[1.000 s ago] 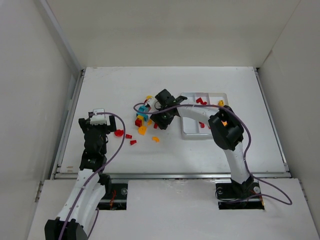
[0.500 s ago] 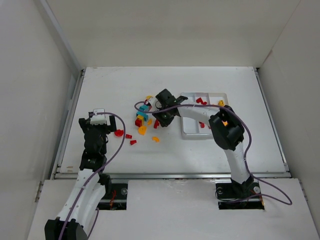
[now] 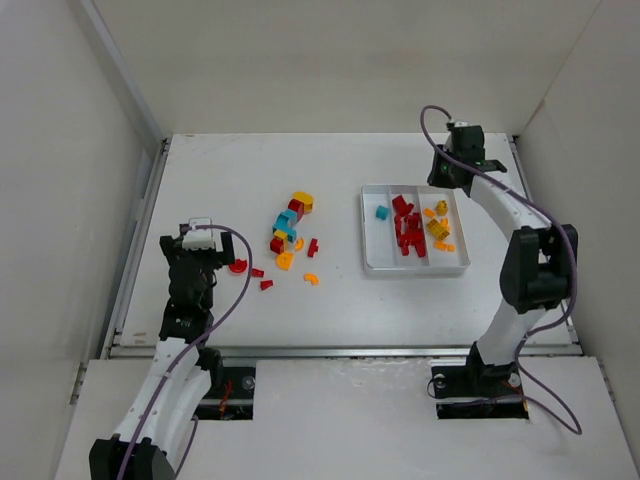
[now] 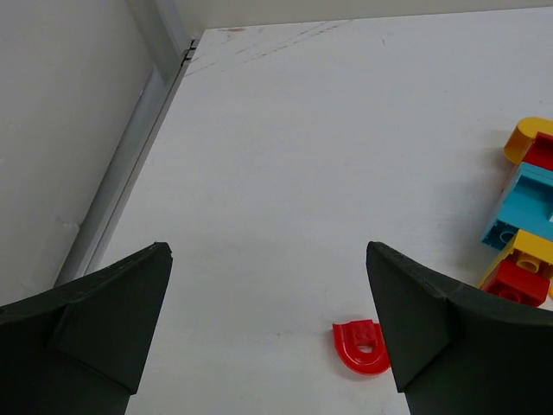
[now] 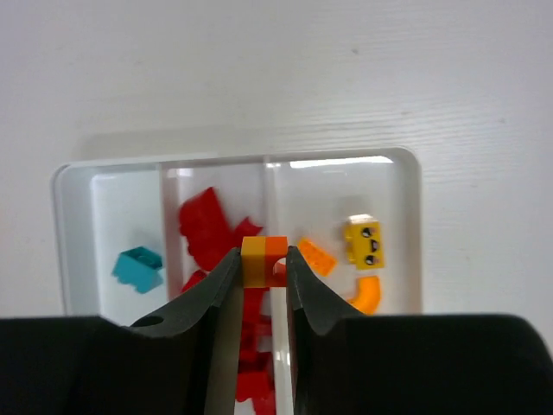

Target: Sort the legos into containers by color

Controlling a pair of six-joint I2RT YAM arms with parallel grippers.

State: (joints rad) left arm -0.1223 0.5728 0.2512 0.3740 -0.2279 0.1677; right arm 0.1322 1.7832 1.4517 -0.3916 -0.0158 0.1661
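Right gripper [image 5: 262, 264] pinching an orange-yellow brick [image 5: 259, 249] over the white tray [image 3: 366, 232], near the table's [image 3: 220, 170] far edge, loose legos [image 3: 287, 228] mid-table, left gripper [image 4: 266, 259] jaws wide, red arch [image 4: 361, 346] by its right finger, side rail [image 4: 130, 164] close.

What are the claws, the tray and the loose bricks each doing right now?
Left claw: open, empty, over the table.
Right claw: shut on the orange-yellow brick, above the tray.
Orange-yellow brick: pinched, not dropped yet.
Tray: one teal brick in one end compartment, red bricks in the middle, orange-yellow ones in the other.
Loose bricks: mixed colours, unsorted on the table.
Red arch: lying flat by the left claw, untouched.
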